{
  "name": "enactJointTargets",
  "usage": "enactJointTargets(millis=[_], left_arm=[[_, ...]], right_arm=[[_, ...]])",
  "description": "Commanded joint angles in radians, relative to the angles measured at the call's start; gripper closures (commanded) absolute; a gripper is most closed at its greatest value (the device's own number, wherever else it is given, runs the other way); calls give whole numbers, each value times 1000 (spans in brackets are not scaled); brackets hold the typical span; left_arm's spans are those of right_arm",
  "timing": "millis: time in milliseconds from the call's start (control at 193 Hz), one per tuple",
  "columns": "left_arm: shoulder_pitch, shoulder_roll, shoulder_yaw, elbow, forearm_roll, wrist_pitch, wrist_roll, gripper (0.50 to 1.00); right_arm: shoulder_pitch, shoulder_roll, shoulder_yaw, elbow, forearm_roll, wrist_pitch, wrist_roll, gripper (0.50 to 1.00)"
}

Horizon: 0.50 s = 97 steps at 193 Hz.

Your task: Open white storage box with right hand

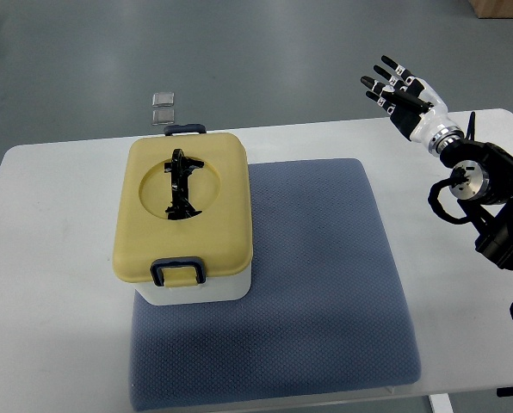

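Note:
The white storage box [196, 288] with a pale yellow lid [213, 211] stands on the left part of a blue-grey mat [325, 275]. A black folding handle [181, 183] lies in the lid's round recess. Dark blue latches sit at the near edge [179, 271] and the far edge [185, 130], both down. My right hand [398, 90] is raised at the table's far right corner, well away from the box, its fingers spread and holding nothing. The lid is closed. No left arm shows.
The white table [50, 241] carries the mat in its middle. Two small clear squares [163, 107] lie on the grey floor beyond the table's far edge. My right arm's black joints and cables [489, 198] fill the right edge.

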Motion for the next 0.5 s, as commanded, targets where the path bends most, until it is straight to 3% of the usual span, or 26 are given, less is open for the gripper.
enactJointTargets(millis=[0, 496], left_arm=[[0, 0, -7, -1, 0, 0, 0, 500], [7, 0, 4, 4, 0, 2, 0, 500]], right_arm=[[0, 4, -1, 0, 0, 2, 0, 572], [-2, 7, 1, 5, 2, 33, 2, 572]])
